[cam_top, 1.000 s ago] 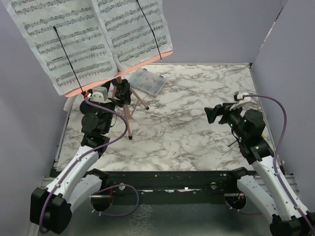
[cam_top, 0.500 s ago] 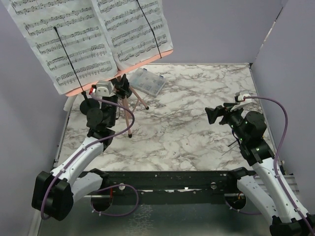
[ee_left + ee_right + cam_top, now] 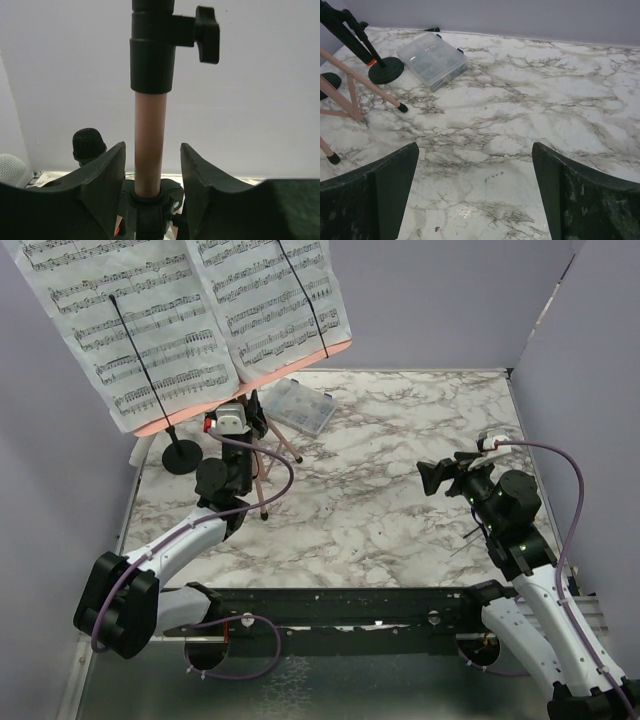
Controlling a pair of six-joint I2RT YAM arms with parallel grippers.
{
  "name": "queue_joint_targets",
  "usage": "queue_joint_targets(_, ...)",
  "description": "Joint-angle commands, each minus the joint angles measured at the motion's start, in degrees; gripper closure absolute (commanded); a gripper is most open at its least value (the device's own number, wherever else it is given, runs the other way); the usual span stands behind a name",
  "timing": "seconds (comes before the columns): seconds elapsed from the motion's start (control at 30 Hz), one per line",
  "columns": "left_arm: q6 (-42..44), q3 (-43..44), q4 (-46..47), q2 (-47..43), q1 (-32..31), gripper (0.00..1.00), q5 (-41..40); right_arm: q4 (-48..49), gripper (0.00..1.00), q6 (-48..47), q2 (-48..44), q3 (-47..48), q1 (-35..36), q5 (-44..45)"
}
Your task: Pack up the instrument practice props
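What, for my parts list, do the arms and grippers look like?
White shells, black joints on left arm and right arm, a purple cable along each. Matte black tapered fingers on left gripper and right gripper. Green lights dot the right arm.

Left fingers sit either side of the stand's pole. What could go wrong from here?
1. The left fingers flank the pink pole low down, with gaps showing; the wide sheet-music pages on top may topple it once lifted.
2. The black microphone and a mic holder stand close by; swinging tripod legs may knock them.
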Motion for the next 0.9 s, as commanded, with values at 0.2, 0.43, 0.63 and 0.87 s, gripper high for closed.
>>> queue_joint_targets(0.2, 1.19, 1.07, 5.57, 3.76, -0.44, 0.65, -5.54, 0.54, 0.0, -0.61, -1.41, -1.03, -0.13, 1.37)
queue_joint_targets(0.43, -3.61, 1.21, 3.6, 1.28, -0.53, 1.0, 0.54, 0.41, 0.0, -0.57, -2.03, -1.0, -0.13, 1.71)
queue_joint_targets(0.63, -9.99, 2.21, -1.98, -0.35, -1.21, 1.0, 7.46, 0.58, 0.0, -0.55, -1.94, -0.69, -0.13, 1.3)
queue_joint_targets(0.87, -12.09, 3.18, -3.11, 1.4, -5.46, 1.0, 10.28, 0.67, 0.0, -0.66, -2.21, -0.27, -0.12, 1.09)
